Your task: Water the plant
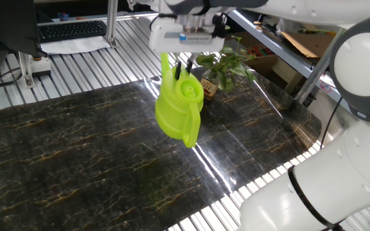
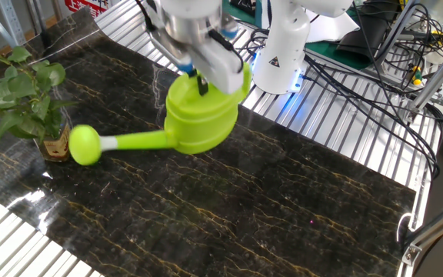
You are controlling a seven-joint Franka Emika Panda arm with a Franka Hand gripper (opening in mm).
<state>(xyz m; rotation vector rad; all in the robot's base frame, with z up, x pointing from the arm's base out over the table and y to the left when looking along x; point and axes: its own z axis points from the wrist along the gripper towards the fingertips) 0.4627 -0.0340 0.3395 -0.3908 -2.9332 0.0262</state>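
The plant (image 2: pixel 23 96) is a small leafy green vine in a brown jar with a yellowish label (image 2: pixel 56 145), standing at the left edge of the dark marble table; in one fixed view the plant (image 1: pixel 223 65) sits at the far side. My gripper (image 2: pixel 204 77) is shut on the top handle of a lime-green watering can (image 2: pixel 200 118), held low over the table. Its long spout points toward the plant, and the round spout head (image 2: pixel 84 145) hangs just right of the jar. In one fixed view the watering can (image 1: pixel 179 110) hangs under the gripper (image 1: pixel 183 66), in front of the plant.
The dark marble tabletop (image 2: pixel 229 200) rests on ribbed metal slats (image 1: pixel 76 70). The robot base (image 2: pixel 283 46) and cables (image 2: pixel 375 85) stand behind the table. A keyboard (image 1: pixel 71 29) lies at the back, and a cardboard box (image 1: pixel 268 64) stands beside the plant.
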